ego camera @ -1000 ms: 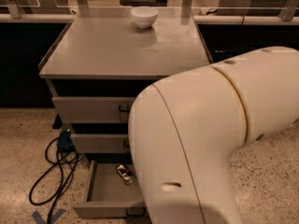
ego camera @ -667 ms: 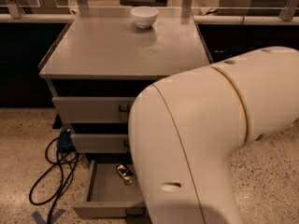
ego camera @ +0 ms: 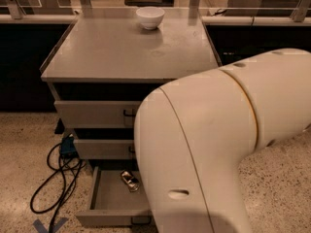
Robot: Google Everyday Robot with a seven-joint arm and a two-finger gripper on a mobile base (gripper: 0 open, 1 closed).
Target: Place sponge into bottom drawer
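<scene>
Claw: hidden behind the arm (ego camera: 218, 144); its grip state cannot be told. Sponge: not in view, so its place relative to the Claw is unknown; likely light, soft, compressible foam, best pinched across its middle. Bottom drawer (ego camera: 109, 200): pulled open, small shiny item (ego camera: 129, 180) inside.

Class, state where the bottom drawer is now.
The bottom drawer stands pulled open at the camera view's lower left, under the middle drawer, beside the arm; the gripper is out of view.
</scene>
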